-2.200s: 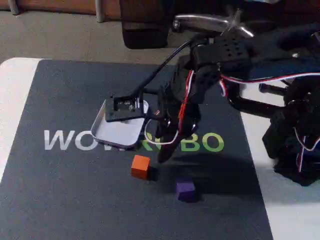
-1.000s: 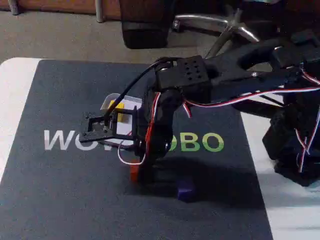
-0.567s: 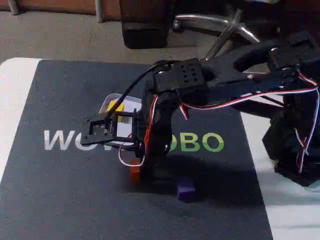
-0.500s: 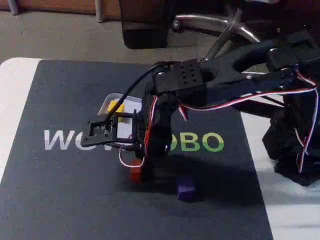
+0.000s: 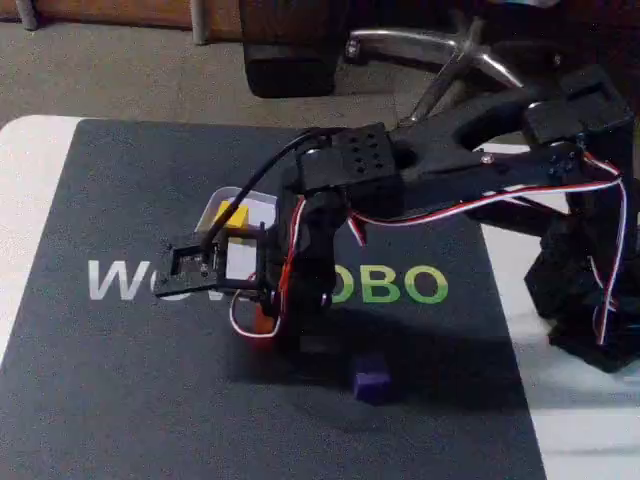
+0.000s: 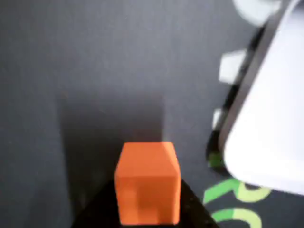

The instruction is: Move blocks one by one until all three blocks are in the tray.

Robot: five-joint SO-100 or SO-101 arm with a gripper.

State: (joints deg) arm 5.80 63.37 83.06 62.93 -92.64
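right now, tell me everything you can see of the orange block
The orange block is a small matte cube with plain, unmarked faces and slightly softened edges. In the wrist view it stands upright on the dark mat, its lower part set against a black part of the gripper. The white tray lies apart from it, to the right. In the fixed view the arm mostly hides it.

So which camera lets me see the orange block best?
The wrist view. The orange block sits big and close there, with its top and front face both plain, at the bottom edge on the dark mat. In the fixed view only a sliver of orange peeks out from behind the arm.
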